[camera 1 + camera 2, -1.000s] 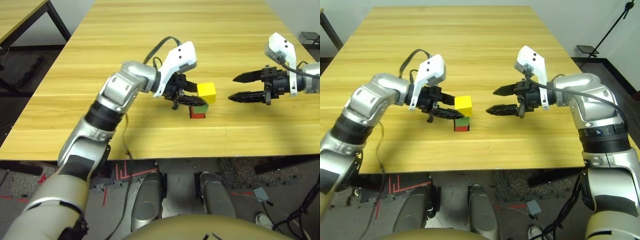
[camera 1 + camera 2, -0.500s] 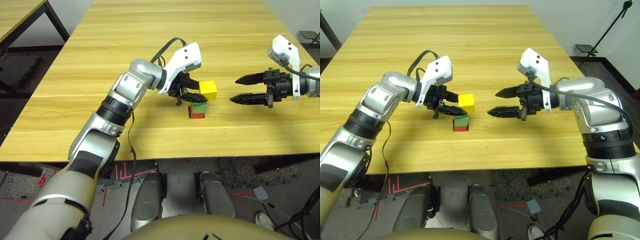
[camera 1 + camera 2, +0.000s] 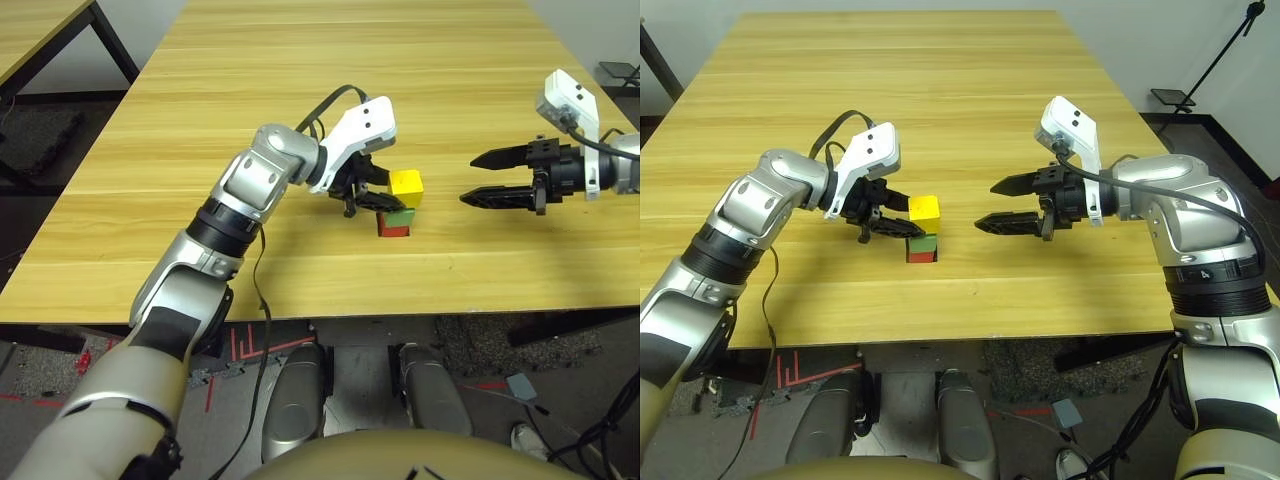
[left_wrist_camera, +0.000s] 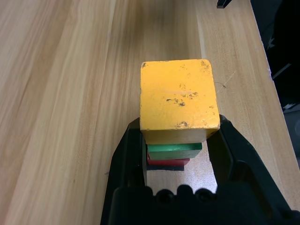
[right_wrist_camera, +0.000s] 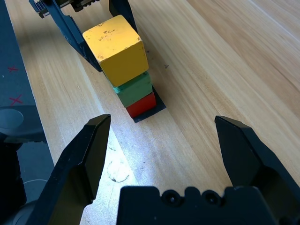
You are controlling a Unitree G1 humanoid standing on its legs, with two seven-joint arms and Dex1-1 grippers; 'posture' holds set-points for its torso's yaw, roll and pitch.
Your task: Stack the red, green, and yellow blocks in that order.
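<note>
On a wide wooden table (image 3: 300, 120), near the middle of its front half, a short stack is seen: a red block (image 5: 140, 104) at the bottom, resting on a flat black patch (image 5: 157, 107), with a green block (image 5: 135, 89) set on it. The yellow block (image 3: 924, 209) is held at the top of this stack, clamped between the two black fingers of the left gripper (image 3: 383, 193), which is closed tight on the block's sides. The left gripper is reached in from the stack's left, angled downward, so the block lies straight ahead of its fingers. In the right wrist view the yellow block is shown slightly twisted against the green one, and whether it is fully seated or just above cannot be told. The right gripper (image 3: 1005, 204) is held wide open and empty, well apart on the stack's right, pointed at it. The placement is judged to turn on squaring and lowering the yellow block before release. Open tabletop is left on every side of the stack, and the front edge is not close
</note>
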